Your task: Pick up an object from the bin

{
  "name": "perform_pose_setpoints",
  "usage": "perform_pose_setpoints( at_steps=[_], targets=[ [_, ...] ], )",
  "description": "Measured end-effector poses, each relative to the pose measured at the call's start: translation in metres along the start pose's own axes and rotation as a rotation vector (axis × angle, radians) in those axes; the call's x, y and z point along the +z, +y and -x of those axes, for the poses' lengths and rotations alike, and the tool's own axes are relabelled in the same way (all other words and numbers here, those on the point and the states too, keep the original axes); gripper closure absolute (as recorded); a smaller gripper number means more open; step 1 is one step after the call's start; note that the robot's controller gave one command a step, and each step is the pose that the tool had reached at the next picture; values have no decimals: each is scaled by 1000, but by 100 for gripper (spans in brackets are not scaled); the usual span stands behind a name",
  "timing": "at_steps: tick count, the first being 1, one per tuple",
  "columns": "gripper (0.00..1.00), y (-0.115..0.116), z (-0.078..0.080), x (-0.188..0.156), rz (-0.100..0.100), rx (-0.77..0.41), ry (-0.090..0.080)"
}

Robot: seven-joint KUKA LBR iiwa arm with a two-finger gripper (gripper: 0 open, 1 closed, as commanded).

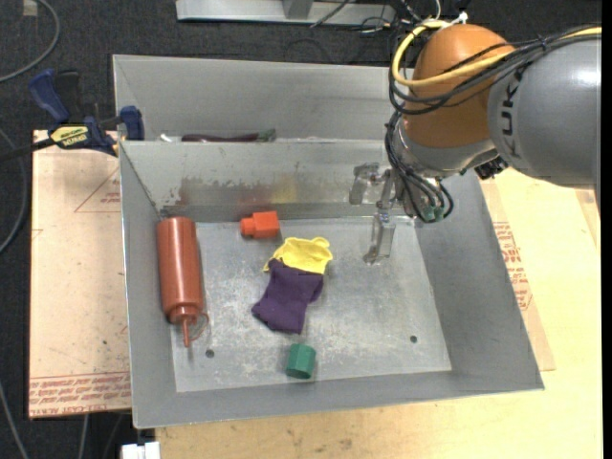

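The grey arm reaches in from the right, wrist bent downward. Its end effector hangs over bare floor in the grey metal bin, near a yellow-and-purple fabric sock at mid-bin. Spread or pressed together: cannot tell.

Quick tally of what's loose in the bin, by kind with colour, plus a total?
Red-brown squeeze bottle: 1
Orange block: 1
Purple-and-yellow cloth: 1
Green cylinder: 1
Total: 4
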State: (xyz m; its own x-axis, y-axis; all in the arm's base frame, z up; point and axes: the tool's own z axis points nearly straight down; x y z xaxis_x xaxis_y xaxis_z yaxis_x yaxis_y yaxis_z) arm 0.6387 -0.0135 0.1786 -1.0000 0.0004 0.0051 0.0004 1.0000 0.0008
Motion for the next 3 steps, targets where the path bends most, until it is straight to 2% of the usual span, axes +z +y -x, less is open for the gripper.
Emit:
perform_pose_setpoints(
  at_steps=[1, 2, 3],
  targets=[
    [0, 0, 1, -5, 0, 0, -7],
    [0, 30, -12, 49, 0, -17, -10],
    [0, 46, -34, 81, 2, 88, -5]
  ],
)
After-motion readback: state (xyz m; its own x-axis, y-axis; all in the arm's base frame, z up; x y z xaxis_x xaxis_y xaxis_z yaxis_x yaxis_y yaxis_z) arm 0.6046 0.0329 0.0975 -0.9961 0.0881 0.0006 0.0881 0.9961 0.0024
